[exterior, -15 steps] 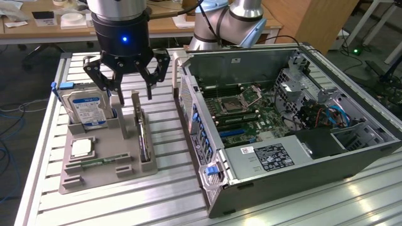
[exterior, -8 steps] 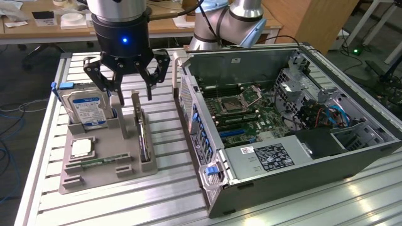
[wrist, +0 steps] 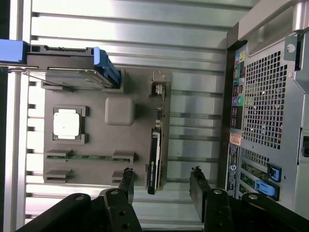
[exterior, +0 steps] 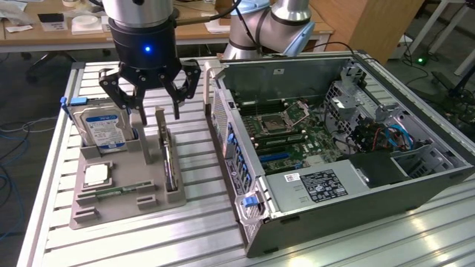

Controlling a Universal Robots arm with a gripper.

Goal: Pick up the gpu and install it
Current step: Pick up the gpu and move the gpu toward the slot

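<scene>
Wrist view: gpu stands on edge, thin, dark, in gray holder.

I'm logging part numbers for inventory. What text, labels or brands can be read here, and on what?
Nothing reads clearly.
hard drive blue-white label: print too small.
power supply label inside the computer case: too small.
rear stickers on that case: blurred.
gpu, seen edge-on: no print visible.

Bright room light, seemingly from overhead, glares off the aluminium table; soft shadows inside the computer case.
</scene>
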